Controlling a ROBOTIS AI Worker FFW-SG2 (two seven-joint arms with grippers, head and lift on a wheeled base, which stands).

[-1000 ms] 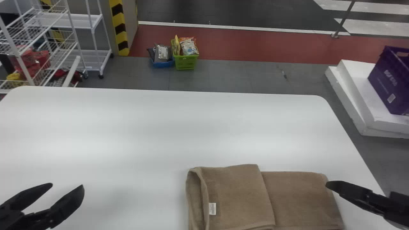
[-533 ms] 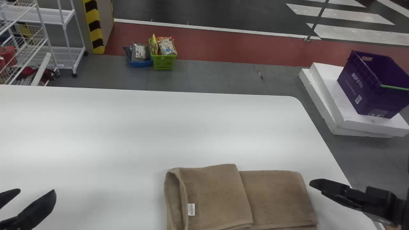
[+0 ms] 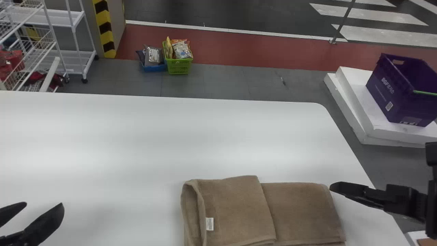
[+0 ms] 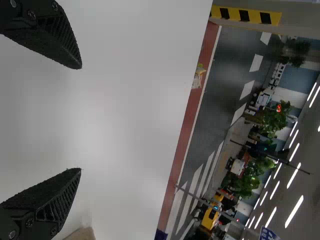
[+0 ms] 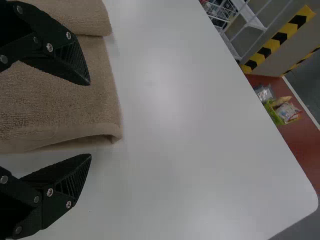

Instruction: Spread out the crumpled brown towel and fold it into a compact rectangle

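Brown towel (image 3: 300, 208) lies on the worktop (image 3: 136, 147), in its near part and more to the right edge than to the left. It is partly folded: an upper layer covers the left part of it, and on the right the lower part is seen as a flat panel. At the left side the cloth makes a rounded fold, which is a little open toward the far end. Near this fold, a small white label (image 3: 209, 223) is on the upper layer.

Left gripper (image 3: 44, 204) is above the near left part of the worktop, well apart from the towel. Its jaws are wide apart, with nothing between them.

Right gripper (image 3: 336, 188) comes over the right edge of the worktop, and its tip is near the far right corner of the towel. In the right wrist view, the jaws stand apart; one is seen against the towel and the other against the worktop. If they touch the cloth, I cannot tell.

Beyond the far edge of the worktop, a green basket (image 3: 178, 66) with packets stands on the floor just beside a blue basket (image 3: 154, 68). Beyond the right edge, a purple crate (image 3: 389, 99) is on white slabs (image 3: 358, 82).
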